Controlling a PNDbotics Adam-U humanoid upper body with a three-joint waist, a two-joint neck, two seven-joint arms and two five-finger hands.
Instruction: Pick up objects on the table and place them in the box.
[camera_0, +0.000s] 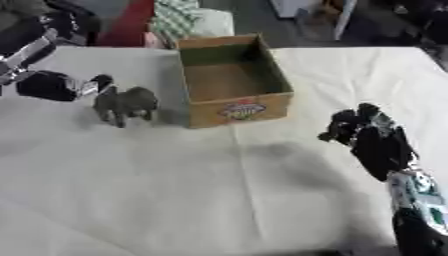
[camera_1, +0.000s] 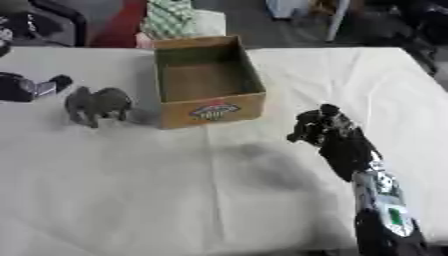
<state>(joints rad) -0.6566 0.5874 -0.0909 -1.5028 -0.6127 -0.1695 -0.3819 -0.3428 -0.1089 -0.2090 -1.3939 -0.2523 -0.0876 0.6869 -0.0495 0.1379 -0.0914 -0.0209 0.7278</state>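
An open cardboard box (camera_0: 234, 107) with a coloured label on its front stands at the table's middle back; I see only its brown floor inside. A grey four-legged animal toy (camera_0: 127, 102) stands upright just left of the box. My left hand (camera_0: 51, 86) is a little to the toy's left, open, with one finger pointing toward the toy and not touching it. My right hand (camera_1: 325, 131) hangs above the table to the right of the box and nearer to me. It is open, its fingers loosely bent with nothing in them.
A white cloth (camera_0: 175, 190) with fold lines covers the table. My right arm's shadow (camera_0: 289, 160) falls near the centre. Beyond the far edge are a red item (camera_0: 131, 20), a checked cloth (camera_0: 179, 17) and dark clutter.
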